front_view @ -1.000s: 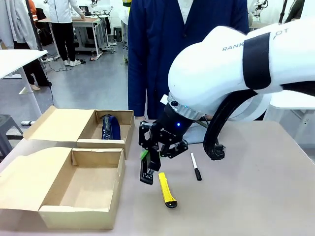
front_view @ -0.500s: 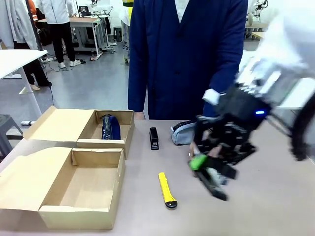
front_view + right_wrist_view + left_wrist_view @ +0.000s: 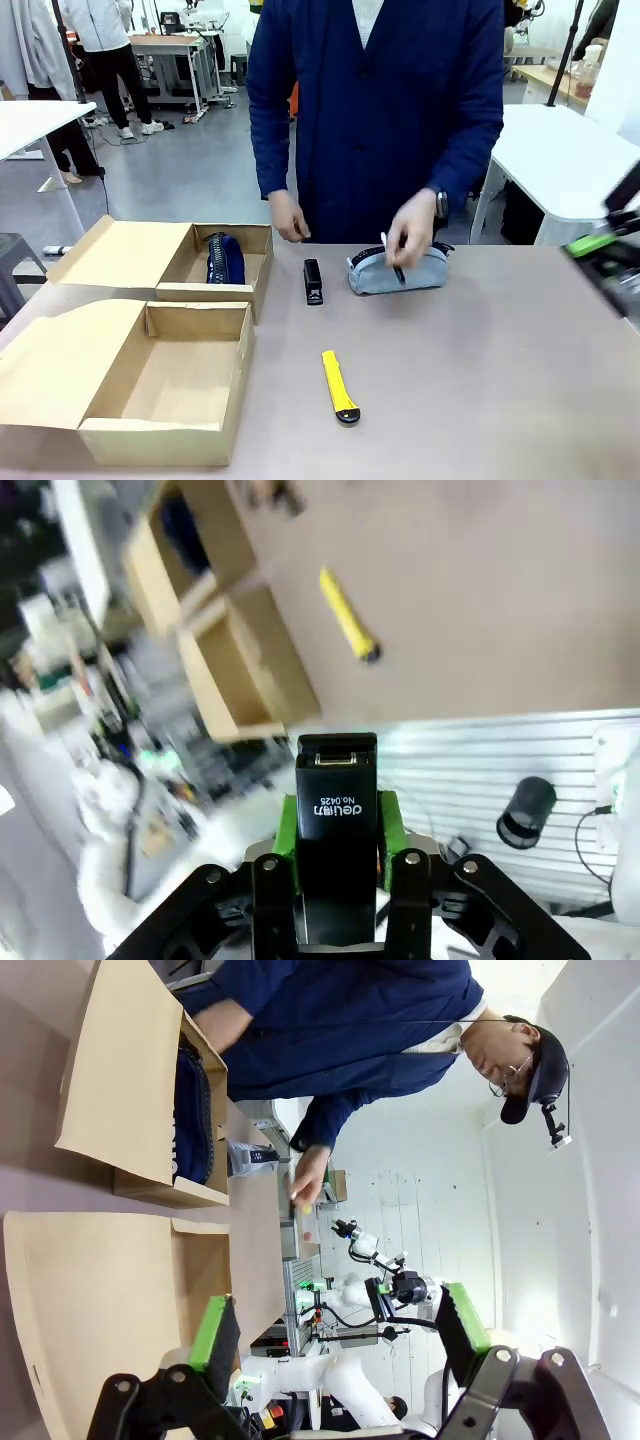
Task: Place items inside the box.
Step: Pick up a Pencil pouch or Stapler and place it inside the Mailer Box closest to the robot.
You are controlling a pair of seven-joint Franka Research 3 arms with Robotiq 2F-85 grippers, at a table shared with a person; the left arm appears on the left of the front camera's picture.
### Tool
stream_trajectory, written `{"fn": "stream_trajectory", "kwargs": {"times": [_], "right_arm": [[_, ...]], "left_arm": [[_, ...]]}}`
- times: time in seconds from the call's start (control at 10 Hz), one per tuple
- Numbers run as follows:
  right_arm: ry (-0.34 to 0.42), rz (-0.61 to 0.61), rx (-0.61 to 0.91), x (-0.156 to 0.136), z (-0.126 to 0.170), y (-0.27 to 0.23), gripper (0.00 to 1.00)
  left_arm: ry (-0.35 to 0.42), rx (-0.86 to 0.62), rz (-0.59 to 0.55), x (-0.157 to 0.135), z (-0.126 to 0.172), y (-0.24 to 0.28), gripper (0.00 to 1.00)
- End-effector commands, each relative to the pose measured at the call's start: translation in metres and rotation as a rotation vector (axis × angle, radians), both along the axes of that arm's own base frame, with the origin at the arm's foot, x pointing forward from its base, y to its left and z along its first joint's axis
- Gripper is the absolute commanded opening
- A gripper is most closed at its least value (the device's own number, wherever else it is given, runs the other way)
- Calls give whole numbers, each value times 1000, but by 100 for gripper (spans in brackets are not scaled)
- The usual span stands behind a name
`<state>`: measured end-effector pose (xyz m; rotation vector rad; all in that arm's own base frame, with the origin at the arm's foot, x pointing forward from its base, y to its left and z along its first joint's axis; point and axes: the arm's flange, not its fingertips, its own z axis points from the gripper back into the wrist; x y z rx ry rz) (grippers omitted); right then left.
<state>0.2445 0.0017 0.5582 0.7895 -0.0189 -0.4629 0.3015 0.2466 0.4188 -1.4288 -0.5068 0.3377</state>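
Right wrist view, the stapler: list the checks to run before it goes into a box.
1. Grip of right fingers on black stapler: ok.
2. Near box open, nothing inside: ok.
3. Person's hand at grey-blue pouch, away from near box: ok.
4. Left fingers open, holding nothing: ok.
5. How far the stapler hangs below the fingers: cannot tell.

Lab hall: white worktables (image 3: 30,120), equipment benches (image 3: 175,45)

At my left, near box (image 3: 160,438) fronts far box (image 3: 205,292) holding a pouch (image 3: 225,258); stapler (image 3: 313,282) and second pouch (image 3: 395,272) lie behind knife (image 3: 339,385).
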Motion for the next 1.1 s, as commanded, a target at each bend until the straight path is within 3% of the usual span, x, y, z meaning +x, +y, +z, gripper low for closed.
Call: {"fn": "stream_trajectory", "kwargs": {"times": [0.0, 0.2, 0.5, 1.0], "right_arm": [[-79, -28, 14, -15, -32, -32, 36], [-83, 9, 12, -10, -39, -35, 36], [-66, 108, -48, 11, -42, 0, 36], [-35, 319, -162, 61, -56, 119, 36]], "left_arm": [[-21, 5, -11, -1, 0, -1, 100], [-21, 5, -11, -1, 0, -1, 100], [-21, 5, -11, -1, 0, -1, 100], [-21, 5, -11, -1, 0, -1, 100]]}}
